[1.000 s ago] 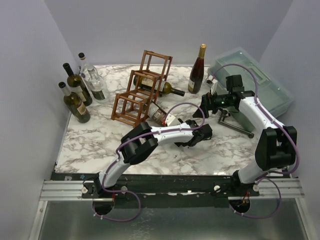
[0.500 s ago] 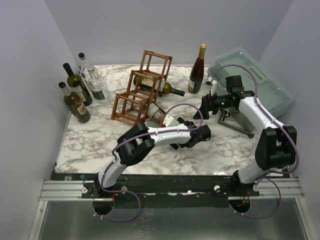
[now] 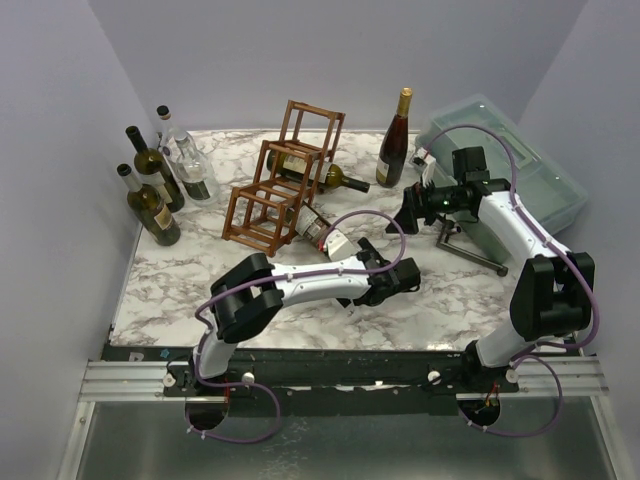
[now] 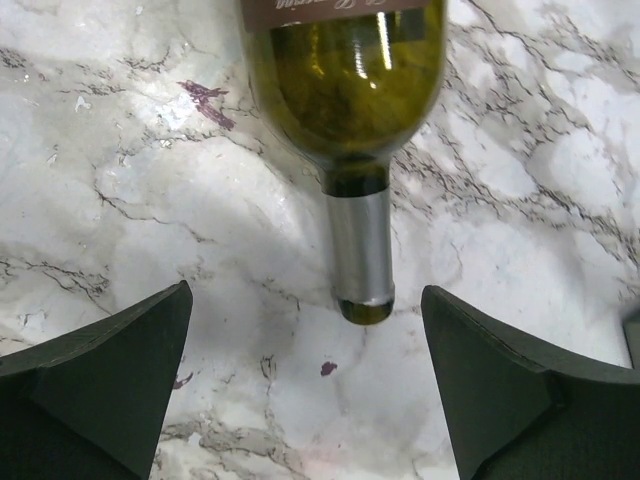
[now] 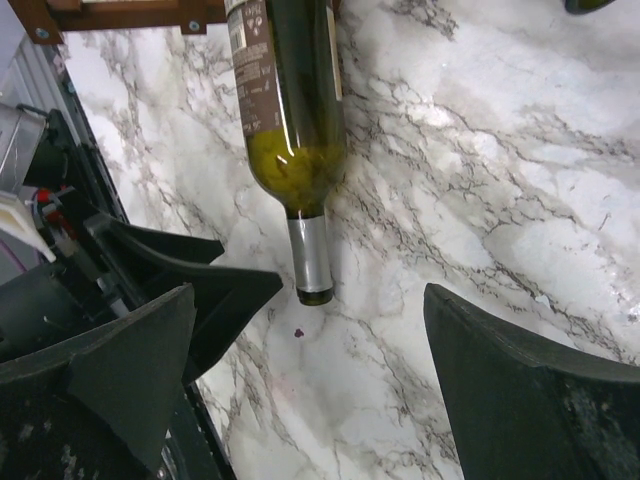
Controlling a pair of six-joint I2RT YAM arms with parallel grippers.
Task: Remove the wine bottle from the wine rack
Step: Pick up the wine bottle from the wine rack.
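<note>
Left wrist view: wine bottle (image 4: 345,90) lying on the table (image 4: 150,200), left jaws and right jaws spread, clear of it

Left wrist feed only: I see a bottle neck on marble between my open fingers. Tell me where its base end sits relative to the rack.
Observer: In the top view, the wine bottle lies on the table with its base end at the lowest right cell of the wine rack. I can't tell whether it is fully clear of the frame.
Operator: Report what else the rack holds.
Observer: A second bottle lies across the middle tier, its neck sticking out to the right.
Operator: Give me the right arm.
Observer: The right gripper is open and empty, facing the wine bottle's mouth from the table's right side.
</note>
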